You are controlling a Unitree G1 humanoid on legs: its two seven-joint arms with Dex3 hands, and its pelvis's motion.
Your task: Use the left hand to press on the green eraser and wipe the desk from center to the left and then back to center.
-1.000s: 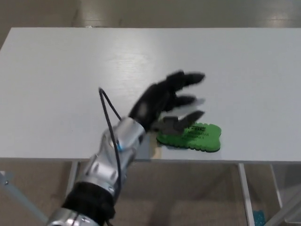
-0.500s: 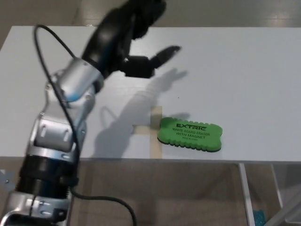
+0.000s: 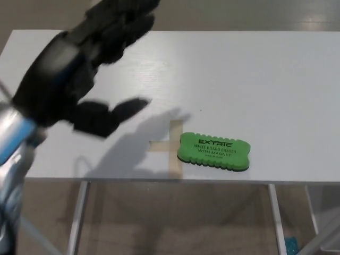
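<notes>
Left robot hand (image 3: 79, 69) looms blurred at upper left, fingers seemingly spread, holding nothing; green eraser (image 3: 214, 151) lies lower right of it on the bench (image 3: 265, 79), long axis left-right.

A lab-like test room: a bare white desk (image 3: 265, 79) with tape marks (image 3: 172, 149), on a plain floor (image 3: 212, 13).

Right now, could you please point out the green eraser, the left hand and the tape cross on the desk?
green eraser (image 3: 214, 151): head view, middle of its printed top.
left hand (image 3: 69, 79): head view, its palm.
tape cross (image 3: 175, 133): head view, upper arm.
</notes>
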